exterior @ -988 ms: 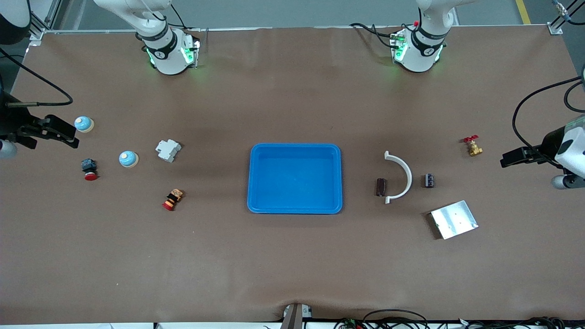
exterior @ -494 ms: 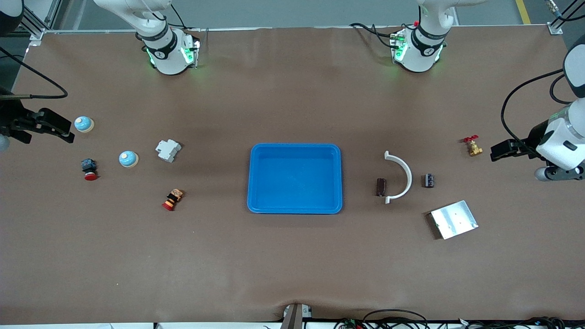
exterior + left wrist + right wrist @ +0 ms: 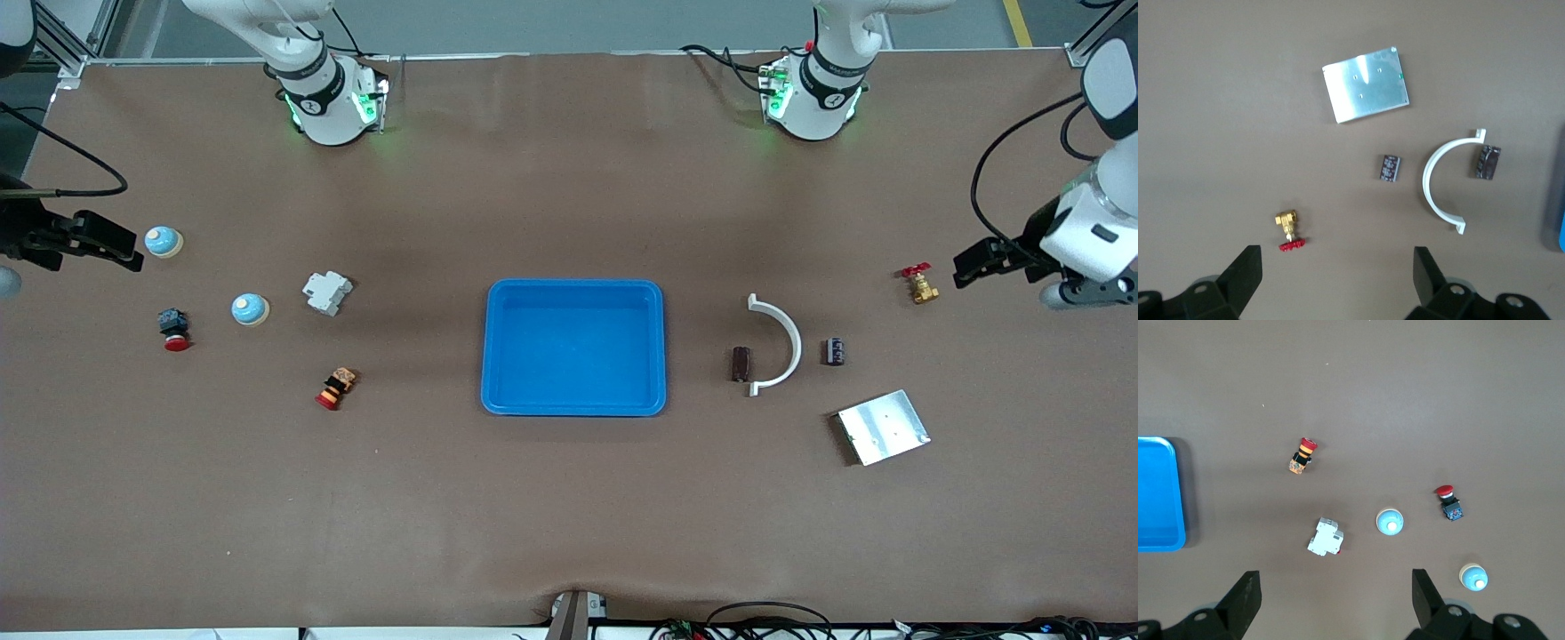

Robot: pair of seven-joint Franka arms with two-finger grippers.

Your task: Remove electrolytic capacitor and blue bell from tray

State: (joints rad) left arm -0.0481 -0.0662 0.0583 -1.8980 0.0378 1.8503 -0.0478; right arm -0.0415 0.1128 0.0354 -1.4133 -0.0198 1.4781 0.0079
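Both arms have shifted a little toward the robots' bases since the earlier frame; nothing on the tabletop has moved.

Front view: the tray (image 3: 487, 348) sits mid-tabletop and holds nothing. The left gripper (image 3: 962, 271), jaws spread and empty, hangs just beside the brass valve (image 3: 921, 286) at the left arm's end. The right gripper (image 3: 132, 258), jaws likewise spread and empty, hangs beside one blue bell (image 3: 164, 241). The second bell (image 3: 250, 309) lies nearer the camera. The brown capacitor (image 3: 741, 364) lies on its side, touching or nearly touching the white curved bracket (image 3: 782, 342). Its long axis runs from the camera toward the bases. Both bells stand dome-up.

Left wrist view: the left gripper (image 3: 1338, 270) looks down on the brass valve (image 3: 1288, 227), a small dark capacitor (image 3: 1390, 168), the brown capacitor (image 3: 1487, 163) and the metal plate (image 3: 1366, 85).

Right wrist view: the right gripper (image 3: 1335, 587) is above both bells, one (image 3: 1391, 522) beside a white breaker (image 3: 1325, 538).

Judging by the bare tray, the removal looks done. The risk from here is a low sweep clipping the valve or the bell and sending it rolling.
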